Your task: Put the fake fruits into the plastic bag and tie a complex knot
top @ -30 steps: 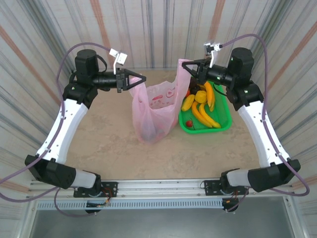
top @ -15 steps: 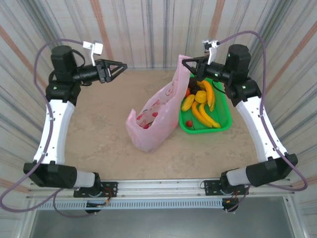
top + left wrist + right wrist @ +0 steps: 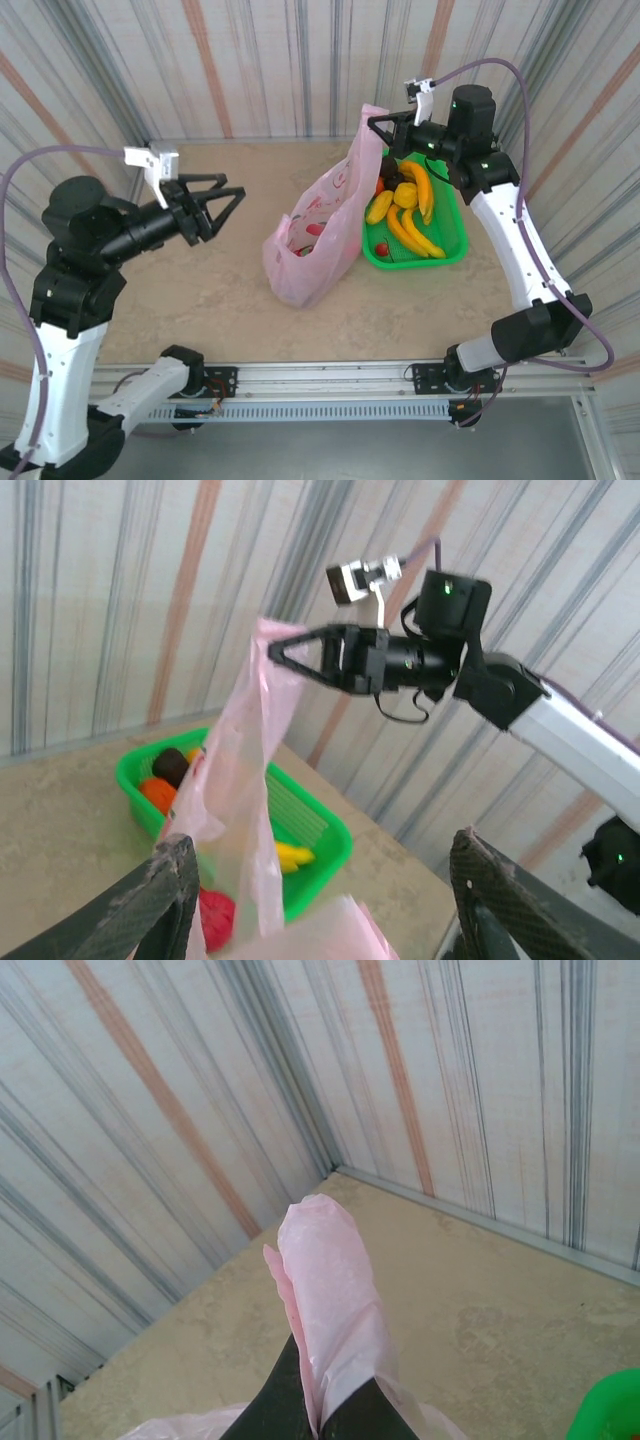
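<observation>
Top external: thin translucent pink plastic bag (image 3: 318, 232) slants, long axis rising up-right to the right gripper (image 3: 374, 126), clamped on its handle loop (image 3: 365, 125). The left gripper (image 3: 228, 213) gapes wide and empty. Right wrist shows the pinch close up.

Left tool (image 3: 228, 208) pointing rightward, jaws spread wide, right tool (image 3: 374, 124) pointing leftward, jaws pinched tightly together

Translucent pink plastic bag (image 3: 315, 250), leaning, one handle loop (image 3: 330, 1290) stretched upward, yellow bananas (image 3: 412, 235) lying just beside it
</observation>
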{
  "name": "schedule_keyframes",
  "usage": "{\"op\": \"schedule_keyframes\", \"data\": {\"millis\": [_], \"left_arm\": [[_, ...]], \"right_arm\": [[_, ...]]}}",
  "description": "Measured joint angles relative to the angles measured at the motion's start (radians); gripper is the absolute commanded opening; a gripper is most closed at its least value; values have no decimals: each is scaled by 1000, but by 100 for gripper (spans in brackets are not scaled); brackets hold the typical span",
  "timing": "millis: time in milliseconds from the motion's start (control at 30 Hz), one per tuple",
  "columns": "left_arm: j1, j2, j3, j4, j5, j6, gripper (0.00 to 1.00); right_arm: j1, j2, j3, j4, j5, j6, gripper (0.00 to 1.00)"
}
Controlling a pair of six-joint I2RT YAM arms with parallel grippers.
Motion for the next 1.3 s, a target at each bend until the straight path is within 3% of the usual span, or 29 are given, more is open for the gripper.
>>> {"op": "schedule_keyframes", "data": {"millis": [300, 433, 567, 600, 667, 733, 833, 967, 1067, 1167, 1300], "left_arm": [[-565, 76, -13, -156, -542, 70, 76], [-715, 147, -9, -188, -763, 102, 77], [-787, 200, -9, -240, -954, 126, 72], [-789, 206, -9, -250, -989, 133, 67], [-789, 208, -9, -259, -1041, 152, 48], [-789, 205, -8, -261, -1069, 175, 20], [-789, 204, 6, -272, -1081, 225, 0], [-781, 206, 88, -304, -1077, 308, 0], [-708, 200, 153, -322, -1028, 378, 0], [-526, 187, 199, -334, -922, 444, 0], [-200, 172, 235, -319, -686, 499, 0]], "right_arm": [[-1, 7, 0, -5, 0, -2, 0], [-1, 8, 0, -8, 0, -2, 0], [-1, 8, 0, -18, 0, -2, 0], [-1, 8, 0, -20, 0, -3, 0], [-1, 8, 0, -21, 0, -3, 0], [-1, 8, 0, -21, 0, -3, 0], [-4, 8, 0, -27, -1, -3, 0], [-16, 8, 5, -38, -10, -2, 0], [-23, 4, 13, -43, -42, 2, 0], [-23, -12, 18, -42, -93, 27, 0], [-21, -41, 52, -50, -155, 73, 0]]}}
